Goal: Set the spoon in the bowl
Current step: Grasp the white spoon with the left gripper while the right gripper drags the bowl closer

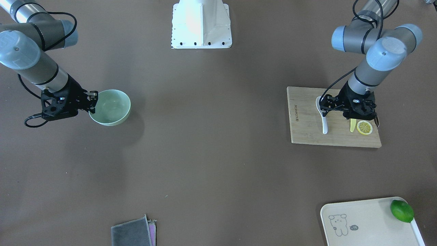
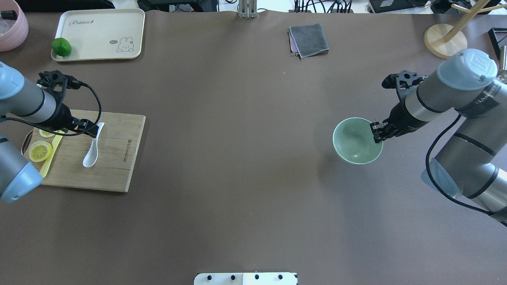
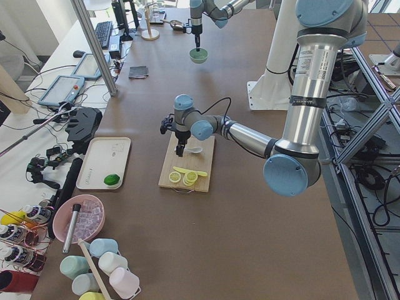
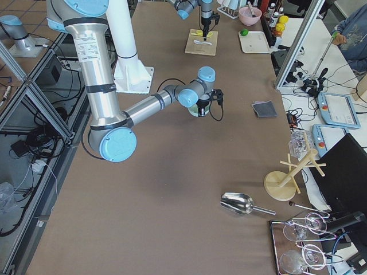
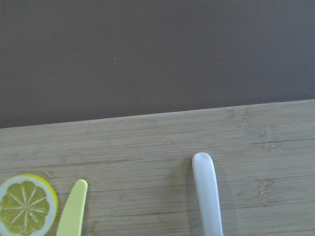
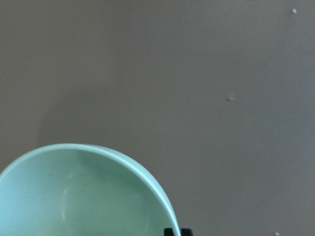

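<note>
The white spoon [image 1: 324, 125] lies on a wooden cutting board [image 1: 307, 135], its handle pointing away from the robot; it also shows in the overhead view [image 2: 90, 156] and the left wrist view [image 5: 207, 196]. My left gripper [image 1: 322, 108] is low over the spoon's handle [image 2: 93, 130] and looks open; no fingers show in its wrist view. The mint-green bowl [image 1: 112, 108] is at the other end of the table [image 2: 353, 143]. My right gripper [image 1: 92, 104] is shut on the bowl's rim [image 2: 376, 132]. A black fingertip shows at the rim in the right wrist view [image 6: 178, 232].
A lemon slice [image 1: 364, 127] and a thin yellow knife [image 1: 352, 125] lie on the board beside the left gripper. A cream tray [image 1: 368, 229] holds a lime [image 1: 402, 210]. A folded grey cloth [image 1: 131, 234] lies at the far edge. A wooden stand [image 2: 444, 40] is beyond the right arm.
</note>
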Robot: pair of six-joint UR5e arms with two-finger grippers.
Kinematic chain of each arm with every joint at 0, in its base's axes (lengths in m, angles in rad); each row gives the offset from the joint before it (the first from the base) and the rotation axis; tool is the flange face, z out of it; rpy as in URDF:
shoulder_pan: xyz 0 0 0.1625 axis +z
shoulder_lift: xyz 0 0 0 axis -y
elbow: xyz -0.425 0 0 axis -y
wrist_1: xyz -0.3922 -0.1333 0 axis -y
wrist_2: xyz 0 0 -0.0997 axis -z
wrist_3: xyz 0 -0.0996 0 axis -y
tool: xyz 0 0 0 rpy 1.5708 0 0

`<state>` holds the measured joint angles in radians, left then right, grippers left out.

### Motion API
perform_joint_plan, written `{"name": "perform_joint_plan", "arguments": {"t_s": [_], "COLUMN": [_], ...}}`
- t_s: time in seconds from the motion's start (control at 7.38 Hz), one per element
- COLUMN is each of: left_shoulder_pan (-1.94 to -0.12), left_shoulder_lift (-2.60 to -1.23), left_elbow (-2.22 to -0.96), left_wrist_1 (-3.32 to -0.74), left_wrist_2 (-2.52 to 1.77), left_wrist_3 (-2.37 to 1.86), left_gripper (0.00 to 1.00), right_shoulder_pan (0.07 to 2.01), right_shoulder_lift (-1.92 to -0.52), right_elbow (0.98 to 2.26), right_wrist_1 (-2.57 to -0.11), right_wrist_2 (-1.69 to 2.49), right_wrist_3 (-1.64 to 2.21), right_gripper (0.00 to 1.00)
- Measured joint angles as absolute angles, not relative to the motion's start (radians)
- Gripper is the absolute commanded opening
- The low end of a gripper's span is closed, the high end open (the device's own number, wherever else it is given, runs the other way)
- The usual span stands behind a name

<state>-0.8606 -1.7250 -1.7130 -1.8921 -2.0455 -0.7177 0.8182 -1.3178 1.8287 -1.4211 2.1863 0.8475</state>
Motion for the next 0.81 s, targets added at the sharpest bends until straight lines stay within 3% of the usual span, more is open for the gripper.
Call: {"name": "perform_joint_plan", "arguments": {"t_s": [0.27, 0.41, 0.54, 0.81], "left_shoulder_pan": [-0.832, -0.820, -0.812, -0.806], "left_shoulder_lift": [-1.741, -1.747, -1.750, -1.753], "left_elbow": [-1.698, -1.694, -1.687, -1.676], "left_wrist_1": [-1.893, -1.893, -1.895, -1.908], "left_wrist_2": [-2.044, -2.043, -2.043, -2.044], "left_wrist_3": [-0.742, -0.749, -0.752, -0.755], "left_gripper": [0.56, 0.38, 0.00, 0.00], "right_shoulder_pan": [0.722, 0.664, 0.611, 0.545], "right_shoulder_lift": [-1.184, -1.136, -1.097, -1.016], "right_elbow": [1.844, 1.841, 1.832, 1.774], "right_wrist_1": [-1.506, -1.516, -1.518, -1.515], "right_wrist_2": [2.137, 2.096, 2.056, 2.007], "right_wrist_3": [1.010, 1.092, 1.164, 1.250], "right_gripper": [0.00, 0.00, 0.00, 0.00]}}
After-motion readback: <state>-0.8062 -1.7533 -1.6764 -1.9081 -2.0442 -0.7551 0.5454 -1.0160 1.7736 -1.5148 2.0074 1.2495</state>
